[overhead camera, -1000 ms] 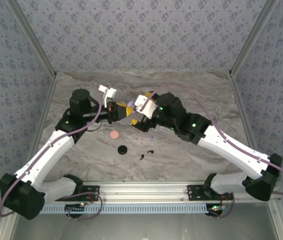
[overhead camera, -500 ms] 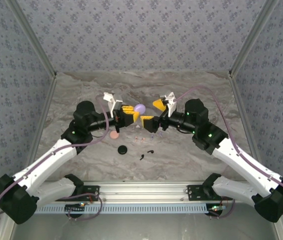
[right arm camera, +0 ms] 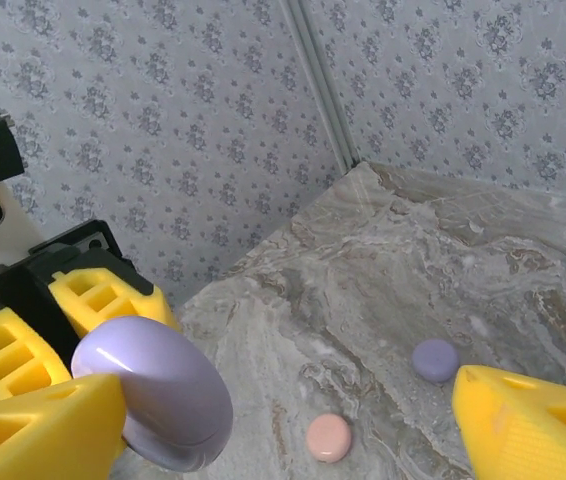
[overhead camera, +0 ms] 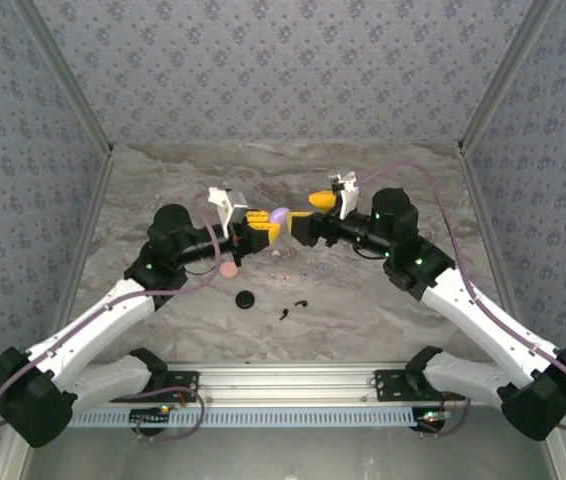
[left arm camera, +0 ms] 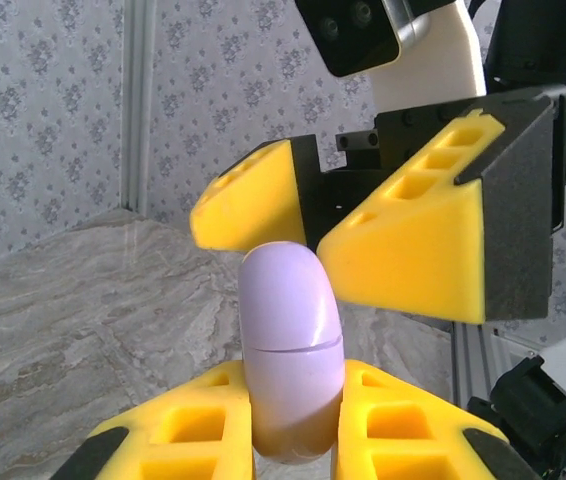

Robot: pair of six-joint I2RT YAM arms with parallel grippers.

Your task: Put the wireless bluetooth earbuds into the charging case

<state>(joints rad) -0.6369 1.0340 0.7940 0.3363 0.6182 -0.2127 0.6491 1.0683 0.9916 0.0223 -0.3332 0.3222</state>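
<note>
Nearest on the marbled grey counter (overhead camera: 363, 300) lie two black stemmed earbuds (overhead camera: 290, 308). Past them are a flat black disc (overhead camera: 246, 299), a pink disc (overhead camera: 228, 269) and tiny pale earbuds (overhead camera: 283, 275). Farther back and raised, the left claw (overhead camera: 263, 227) pinches a smooth lilac pill-shaped charging case (left arm camera: 291, 340), its seam shut, between pocketed yellow pads (left arm camera: 403, 430). The right claw (left arm camera: 315, 215) stands spread, its wedge fingers (left arm camera: 413, 240) flanking the case's rounded top. All the earbuds rest nearer than both claws.

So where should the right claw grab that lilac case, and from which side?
Probably the lilac case by its rounded lid, above the seam, coming from the free end opposite the left gripper and straddling its flanks. The left gripper clamps the lower half, leaving the lid exposed.
</note>
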